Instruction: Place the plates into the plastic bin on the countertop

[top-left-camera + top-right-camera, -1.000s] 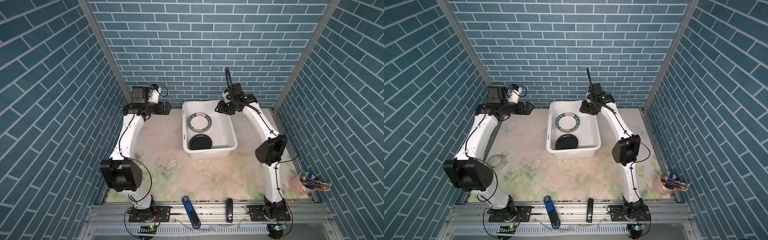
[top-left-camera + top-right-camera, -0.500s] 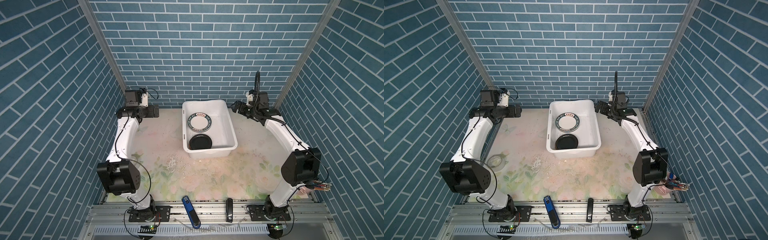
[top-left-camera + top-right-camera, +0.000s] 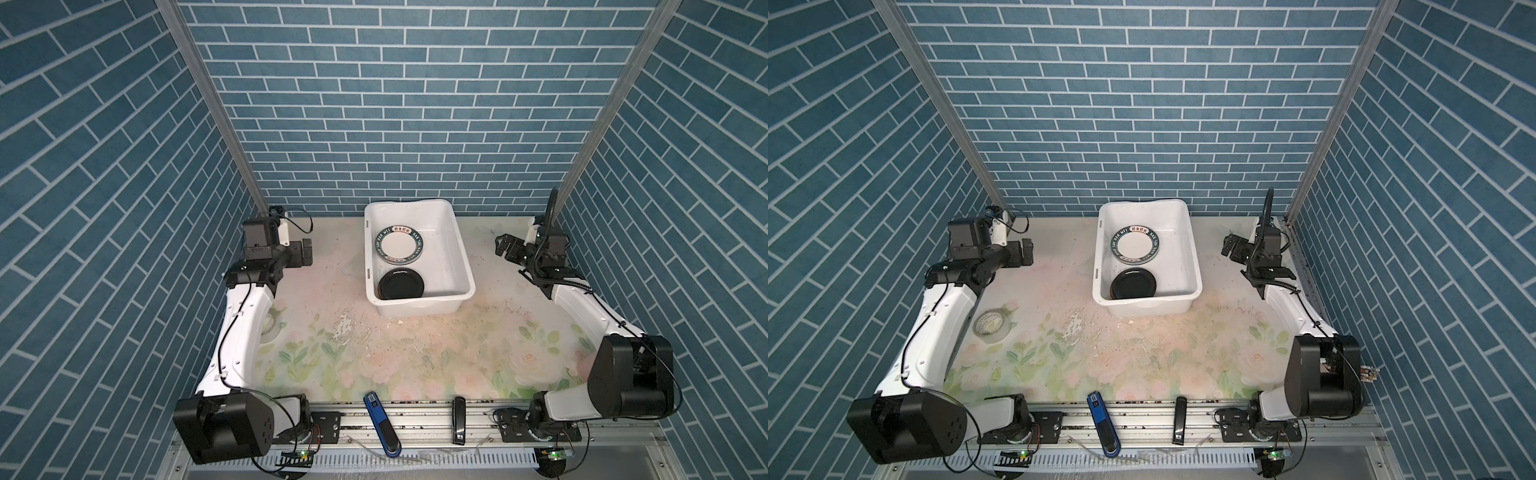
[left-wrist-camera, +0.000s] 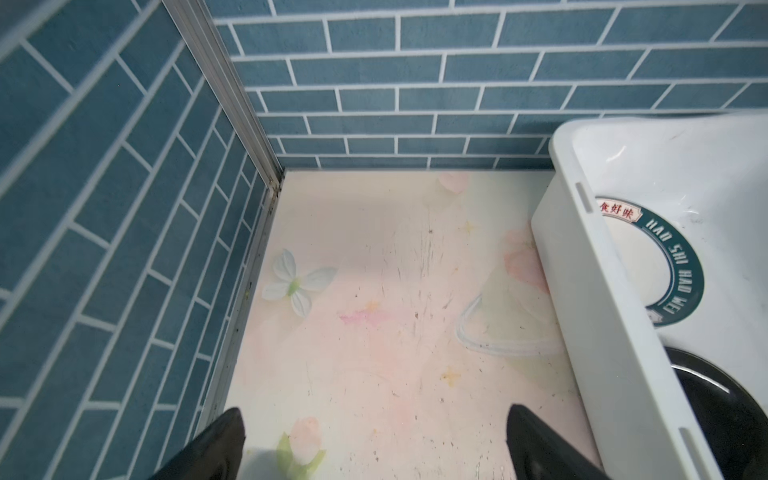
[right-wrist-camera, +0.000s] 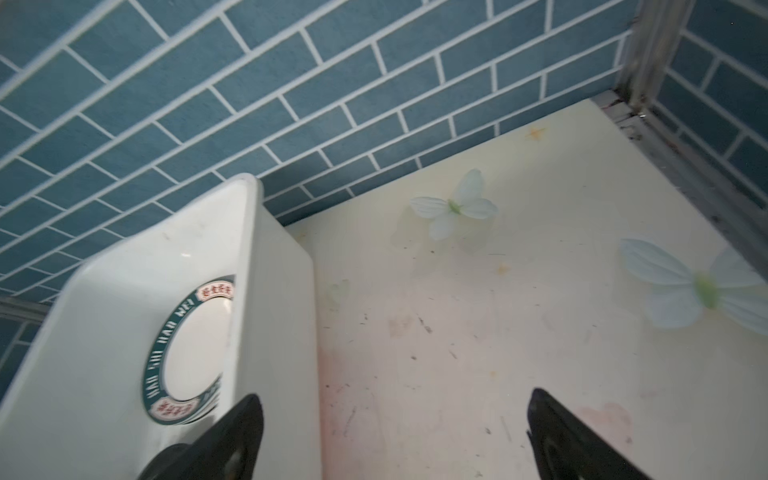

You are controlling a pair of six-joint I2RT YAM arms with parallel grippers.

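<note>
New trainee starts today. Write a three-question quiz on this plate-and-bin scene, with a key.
1. True or false: the round black plate lies inside the large white plastic bin.
2. Which lies nearer the blue-tiled back wall: A) the black plate, B) the white plate with the teal lettered rim?
3. Fill in: the left arm's fingers and the right arm's fingers are both ____.
Key: 1 true; 2 B; 3 open.
</note>
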